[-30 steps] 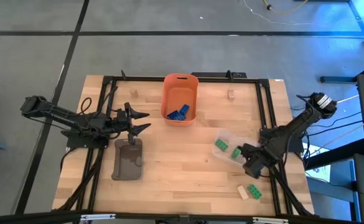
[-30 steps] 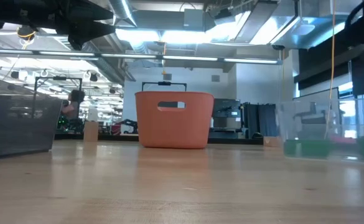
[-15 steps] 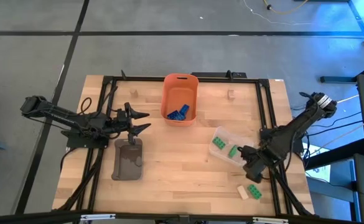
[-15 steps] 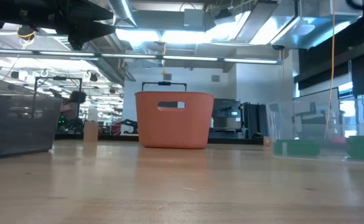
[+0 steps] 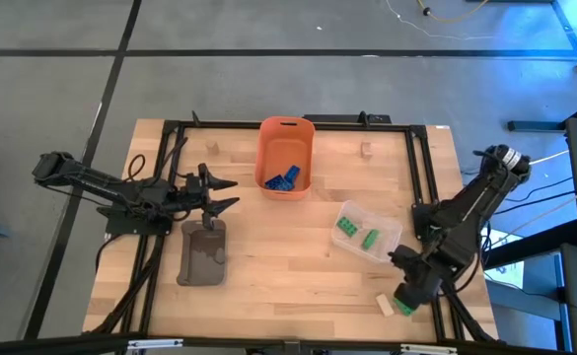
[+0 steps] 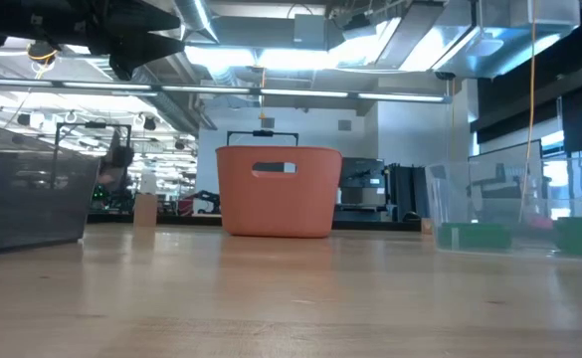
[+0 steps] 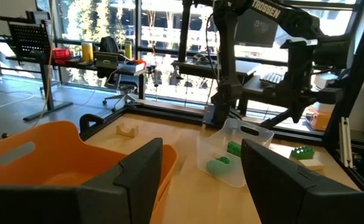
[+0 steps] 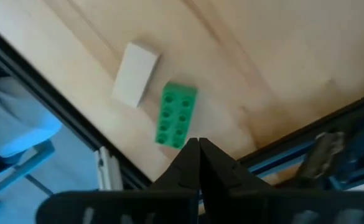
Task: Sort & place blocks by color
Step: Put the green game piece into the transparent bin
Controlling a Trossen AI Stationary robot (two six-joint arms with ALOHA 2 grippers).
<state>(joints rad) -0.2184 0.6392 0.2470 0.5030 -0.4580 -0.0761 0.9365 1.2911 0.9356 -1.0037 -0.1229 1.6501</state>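
My right gripper (image 5: pixel 406 295) hangs shut, pointing down, over the table's near right corner. Below its fingertips (image 8: pixel 198 147) a green block (image 8: pixel 176 116) lies flat on the table, with a tan block (image 8: pixel 135 83) beside it. The orange bin (image 5: pixel 286 128) at the far middle holds blue blocks (image 5: pixel 281 178). Two green blocks (image 5: pixel 347 226) (image 5: pixel 370 238) lie in a clear bin (image 5: pixel 387 229). Single tan blocks (image 5: pixel 212 146) (image 5: pixel 366 150) rest on the far part of the table. My left gripper (image 5: pixel 225 192) waits open and level at the left, beside the orange bin (image 7: pixel 38 155).
A grey tray (image 5: pixel 203 252) lies below my left gripper on the near left. Black frame rails (image 5: pixel 418 168) run along the table's edges, one close beside my right gripper. Open wood lies between the tray and the clear bin (image 6: pixel 509 204).
My right gripper has left the clear bin's right side, risen and swung toward the table's near edge, rolling about its own line as it went. It now stands over the green block at the near right corner, still shut. The clear bin has shifted a little leftward.
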